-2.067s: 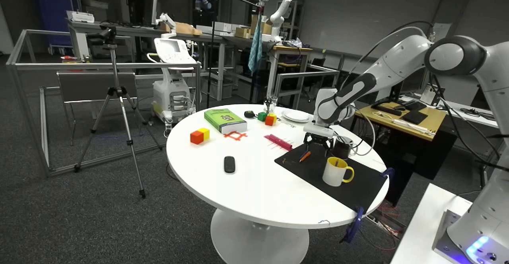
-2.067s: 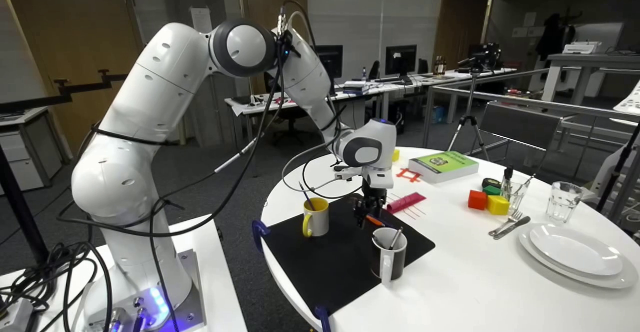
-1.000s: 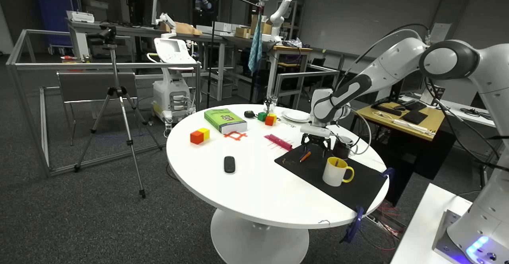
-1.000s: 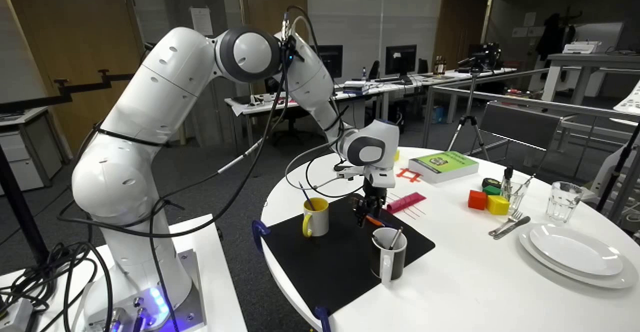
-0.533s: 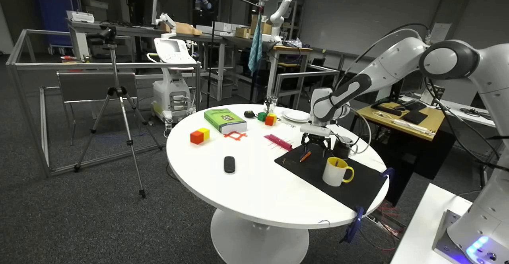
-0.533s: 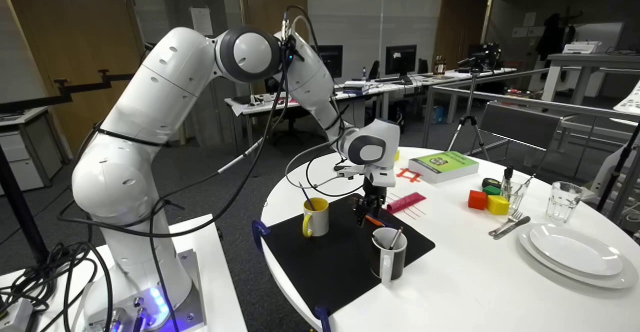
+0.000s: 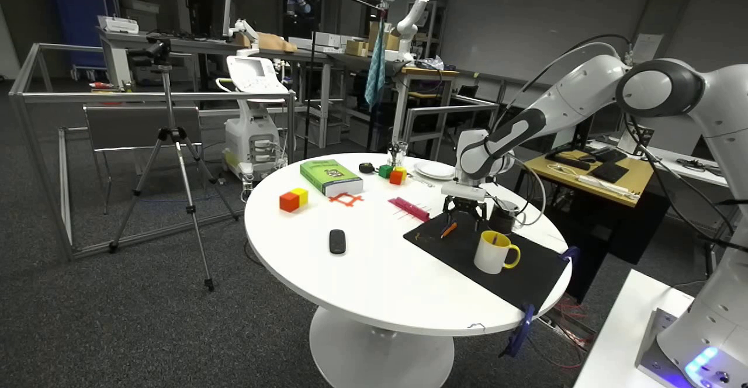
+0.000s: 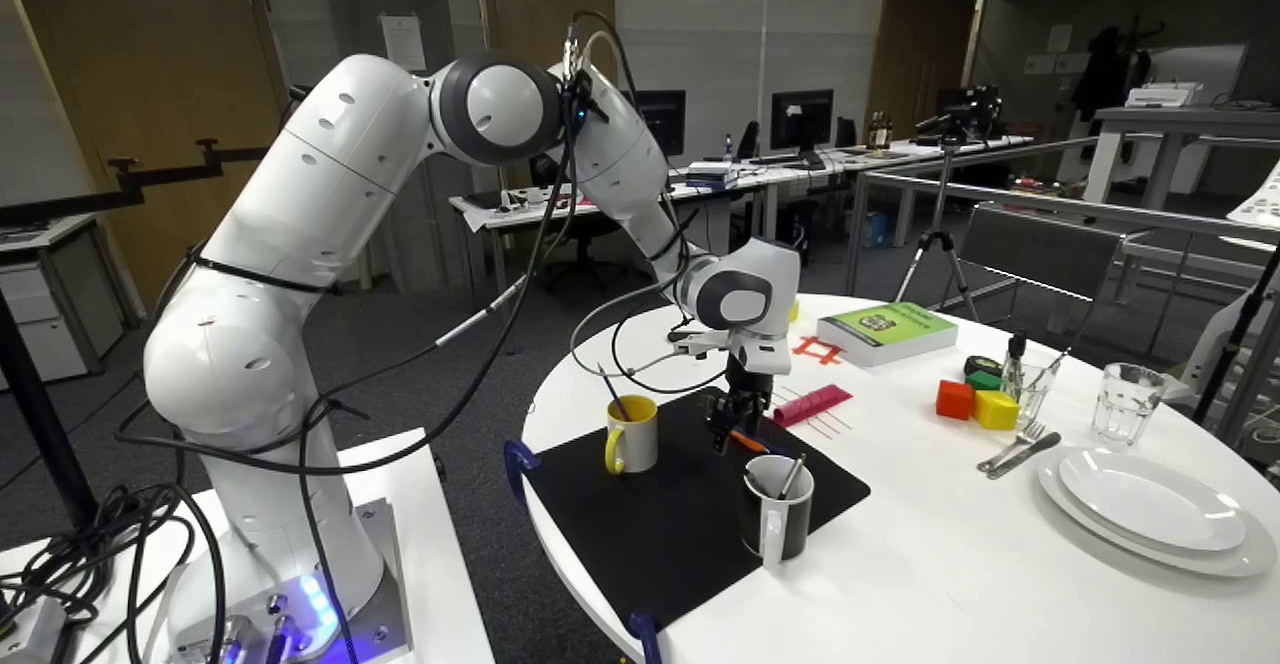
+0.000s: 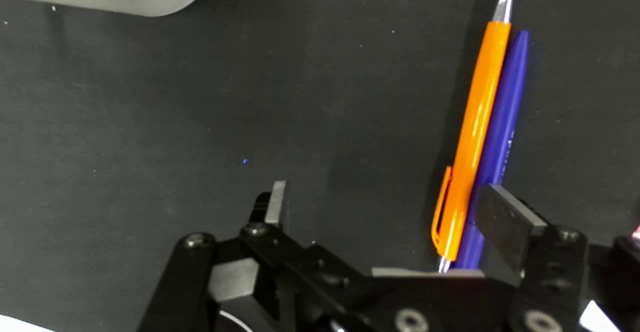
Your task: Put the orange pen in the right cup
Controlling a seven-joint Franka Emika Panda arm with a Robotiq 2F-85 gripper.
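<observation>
The orange pen (image 9: 475, 132) lies on a black mat (image 9: 300, 97) alongside a purple pen (image 9: 504, 107), seemingly touching it. It also shows in both exterior views (image 7: 448, 230) (image 8: 748, 441). My gripper (image 9: 387, 204) is open and low over the mat, as both exterior views (image 7: 465, 223) (image 8: 737, 431) show. In the wrist view the pens' clip ends lie between the fingers, close to the right finger, which hides part of the purple pen. The right cup (image 8: 797, 526), dark with a white handle, stands upright on the mat with pens in it; it also shows in an exterior view (image 7: 500, 222).
A white mug with yellow inside and handle (image 8: 640, 441) stands on the mat with a pen in it. A pink roll (image 8: 812, 405) lies beside the mat. A green book (image 8: 888, 329), cubes (image 8: 995, 410), glasses (image 8: 1128, 404) and plates (image 8: 1150, 504) are on the round table.
Between the two oldest moments the gripper shifted slightly, leftward in one exterior view and rightward in the opposite one. Over the last second nothing visibly moves. The pens stay in place.
</observation>
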